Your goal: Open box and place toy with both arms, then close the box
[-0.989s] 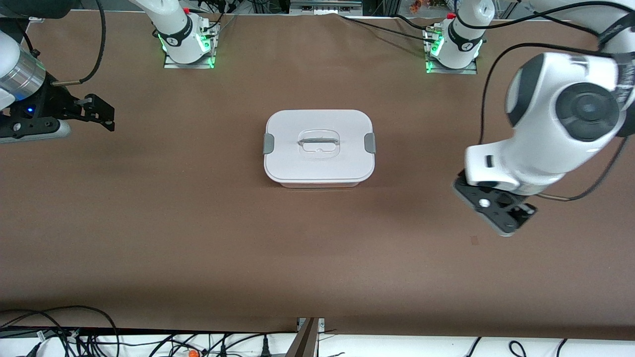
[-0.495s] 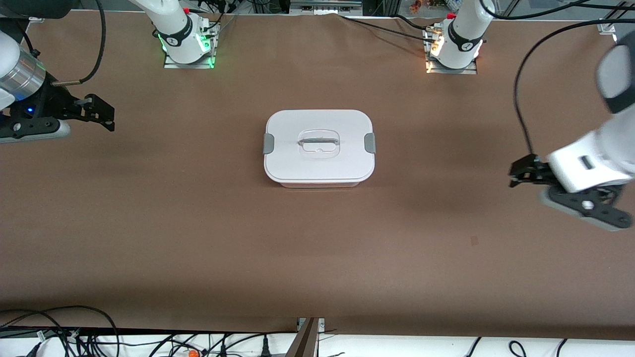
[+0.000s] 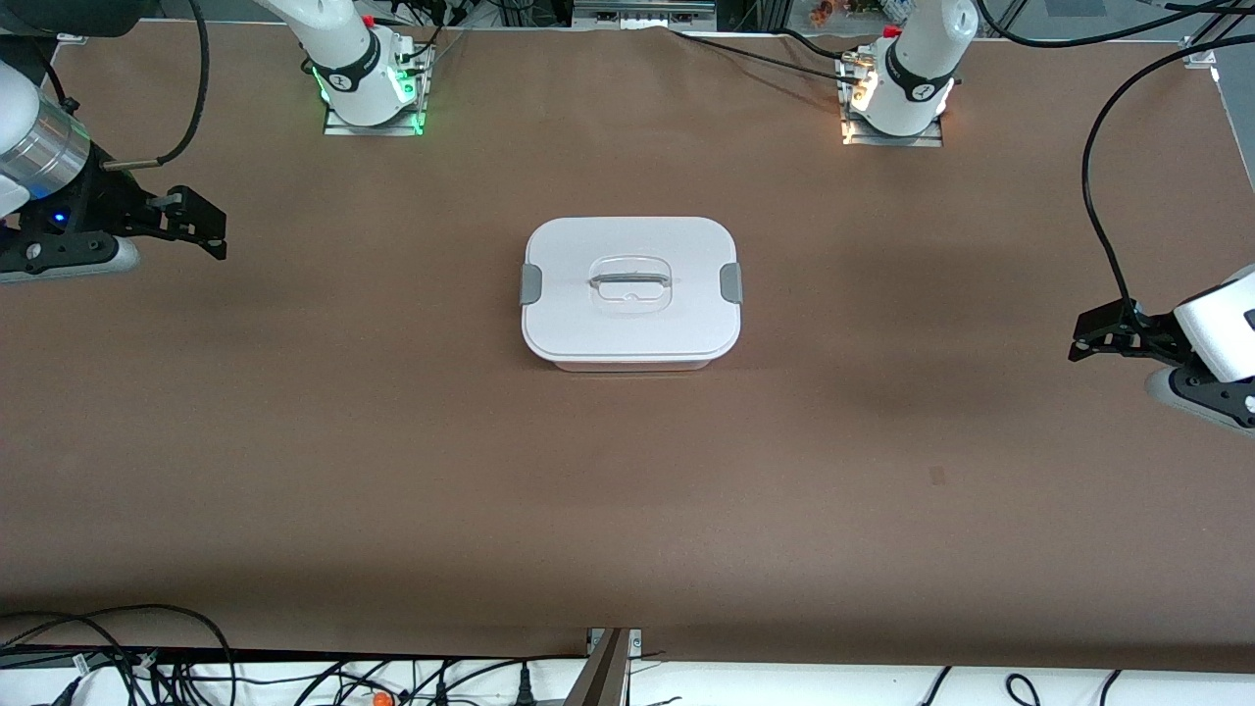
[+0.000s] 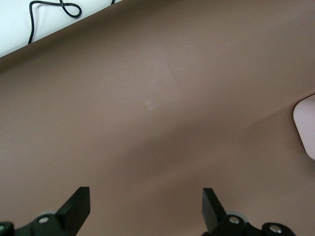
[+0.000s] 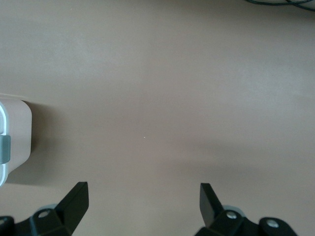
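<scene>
Box shut, both arms parked wide, looks like the job's about wrapped up.

The box [image 3: 630, 292] sits mid-table with its lid on and grey clips down; no toy anywhere in sight, so I'd guess it's inside. The left gripper [image 3: 1103, 333] hangs over its end of the table, fingers spread, empty. The right gripper [image 3: 191, 224] waits over its own end, also spread, empty.

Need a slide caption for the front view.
Closed box mid-table; left gripper and right gripper open, empty, over the table's ends.
</scene>
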### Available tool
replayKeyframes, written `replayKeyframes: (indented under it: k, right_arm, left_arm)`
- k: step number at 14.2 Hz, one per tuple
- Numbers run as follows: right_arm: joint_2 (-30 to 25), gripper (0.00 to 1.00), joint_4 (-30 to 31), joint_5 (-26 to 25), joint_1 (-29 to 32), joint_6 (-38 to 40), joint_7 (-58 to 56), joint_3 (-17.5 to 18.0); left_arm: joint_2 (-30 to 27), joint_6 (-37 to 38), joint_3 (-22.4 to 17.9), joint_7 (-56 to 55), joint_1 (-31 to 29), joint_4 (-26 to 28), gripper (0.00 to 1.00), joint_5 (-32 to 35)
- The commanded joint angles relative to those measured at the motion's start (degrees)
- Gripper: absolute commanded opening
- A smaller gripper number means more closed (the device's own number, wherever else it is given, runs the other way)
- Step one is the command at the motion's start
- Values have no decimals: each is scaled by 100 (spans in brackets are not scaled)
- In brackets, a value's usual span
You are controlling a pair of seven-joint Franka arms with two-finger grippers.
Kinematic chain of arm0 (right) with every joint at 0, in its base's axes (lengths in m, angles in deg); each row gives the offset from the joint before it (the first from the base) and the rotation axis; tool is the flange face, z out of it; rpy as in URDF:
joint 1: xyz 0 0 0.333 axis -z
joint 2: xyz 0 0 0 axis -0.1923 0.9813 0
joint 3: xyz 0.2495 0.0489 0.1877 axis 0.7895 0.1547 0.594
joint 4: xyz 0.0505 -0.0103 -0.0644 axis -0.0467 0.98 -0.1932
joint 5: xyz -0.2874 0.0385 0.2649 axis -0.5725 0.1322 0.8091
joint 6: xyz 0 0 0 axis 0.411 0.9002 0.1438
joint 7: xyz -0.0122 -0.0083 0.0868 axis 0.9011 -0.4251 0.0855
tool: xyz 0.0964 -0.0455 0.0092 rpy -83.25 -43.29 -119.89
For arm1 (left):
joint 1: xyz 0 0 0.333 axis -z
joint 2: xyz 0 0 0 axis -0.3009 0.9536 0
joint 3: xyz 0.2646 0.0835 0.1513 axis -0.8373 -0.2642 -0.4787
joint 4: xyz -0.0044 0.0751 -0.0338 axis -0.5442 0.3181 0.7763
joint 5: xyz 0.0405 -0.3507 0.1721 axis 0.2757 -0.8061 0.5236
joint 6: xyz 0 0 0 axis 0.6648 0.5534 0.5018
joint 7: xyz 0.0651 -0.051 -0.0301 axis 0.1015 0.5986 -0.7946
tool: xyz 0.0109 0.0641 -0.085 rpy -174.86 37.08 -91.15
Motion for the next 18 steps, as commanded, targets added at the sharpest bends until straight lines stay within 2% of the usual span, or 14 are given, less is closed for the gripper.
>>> replayKeyframes:
  k: [1, 2, 3, 6, 8, 18]
  right_arm:
    - [48, 100, -114, 45, 32, 57, 78, 11]
    - [48, 100, -114, 45, 32, 57, 78, 11]
    - [48, 100, -114, 45, 32, 57, 78, 11]
    - [48, 100, -114, 45, 32, 66, 78, 11]
    - [57, 100, -114, 45, 32, 66, 78, 11]
    - [48, 100, -114, 45, 32, 66, 78, 11]
  left_arm:
    - [-70, 54, -47, 143, -47, 24, 100, -106]
    - [-157, 45, -47, -58, -21, 94, 100, -106]
    - [-384, 10, -47, -399, 23, 408, 100, -114]
    - [-1464, -805, -47, -1166, 49, 2075, 100, -106]
    - [-1879, -1089, -56, -1184, 41, 2738, 100, -106]
    - [-1837, -843, -47, -1730, -30, 2653, 100, -44]
